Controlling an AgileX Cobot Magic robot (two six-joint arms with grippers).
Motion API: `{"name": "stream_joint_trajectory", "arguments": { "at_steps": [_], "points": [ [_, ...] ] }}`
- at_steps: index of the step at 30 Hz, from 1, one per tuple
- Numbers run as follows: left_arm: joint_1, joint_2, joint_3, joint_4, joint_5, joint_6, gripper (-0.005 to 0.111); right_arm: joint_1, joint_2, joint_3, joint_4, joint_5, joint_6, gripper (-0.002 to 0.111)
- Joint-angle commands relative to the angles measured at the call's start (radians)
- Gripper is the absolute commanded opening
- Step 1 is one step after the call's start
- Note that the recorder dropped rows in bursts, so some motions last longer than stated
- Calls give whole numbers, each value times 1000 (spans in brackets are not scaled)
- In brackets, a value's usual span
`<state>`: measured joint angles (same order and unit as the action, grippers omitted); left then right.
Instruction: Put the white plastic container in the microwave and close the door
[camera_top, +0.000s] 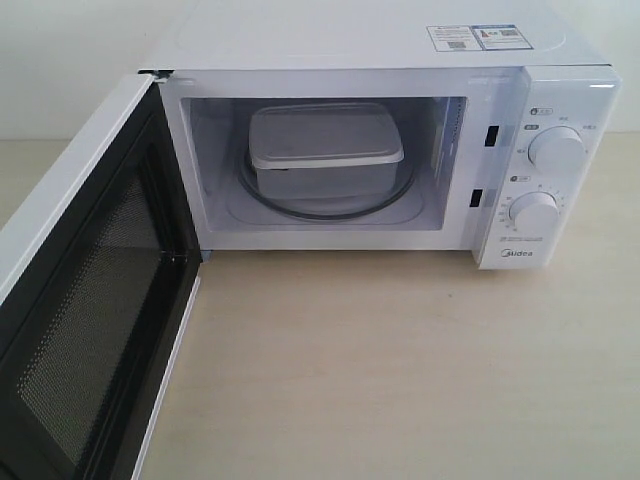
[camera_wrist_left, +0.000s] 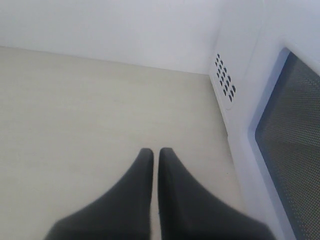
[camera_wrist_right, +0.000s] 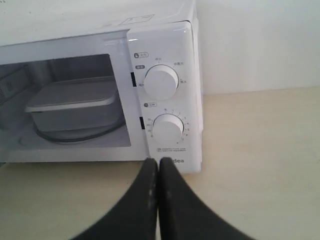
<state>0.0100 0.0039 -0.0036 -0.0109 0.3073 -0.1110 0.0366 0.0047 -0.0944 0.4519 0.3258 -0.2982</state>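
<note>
Two black grippers, each seen only from its own wrist camera. The left gripper (camera_wrist_left: 155, 150) has its two fingers drawn together with only a thin slit between them; it holds nothing and touches nothing. It hangs over the pale table (camera_wrist_left: 75, 125), just beside the microwave's white side wall, where a small patch of vent holes (camera_wrist_left: 225, 80) shows, next to the dark mesh window of the door (camera_wrist_left: 295, 150).

The right gripper (camera_wrist_right: 158, 160) is closed as well, fingers pressed tip to tip, empty. It points at the lower front corner of the microwave's control panel; whether it touches the panel cannot be told.

The microwave (camera_top: 380, 40) is white and sits on a light wood-grain table (camera_top: 400, 370). Its door (camera_top: 90, 300) stands wide open, swung out to the left, showing its black perforated inner face. The container (camera_top: 325, 150), a translucent white box with a flat rimmed lid, sits inside the cavity on the glass turntable (camera_top: 400, 195), lid on.

On the right panel are two round white dials, the upper dial (camera_top: 557, 150) above the lower dial (camera_top: 533, 212). Below them the brand name "Midea" (camera_top: 517, 257) is printed in grey. Small labels and scale marks ring each dial, too small to read. Two stickers (camera_top: 475, 37) lie on the microwave's top near the right front, one with a code square; their text is unreadable.
</note>
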Motion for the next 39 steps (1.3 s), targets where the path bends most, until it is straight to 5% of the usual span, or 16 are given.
{"name": "stream_joint_trajectory", "arguments": {
  "at_steps": [1,14,31,39],
  "points": [
    [-9,-4,4,1,-1,-9,4,-6,-5,5,-125,17,11,0],
    [-9,-4,4,1,-1,-9,4,-6,-5,94,-559,3,535,0],
    [-9,-4,4,1,-1,-9,4,-6,-5,94,-580,1,403,0],
    [-9,-4,4,1,-1,-9,4,-6,-5,94,-433,1,403,0]
  ]
}}
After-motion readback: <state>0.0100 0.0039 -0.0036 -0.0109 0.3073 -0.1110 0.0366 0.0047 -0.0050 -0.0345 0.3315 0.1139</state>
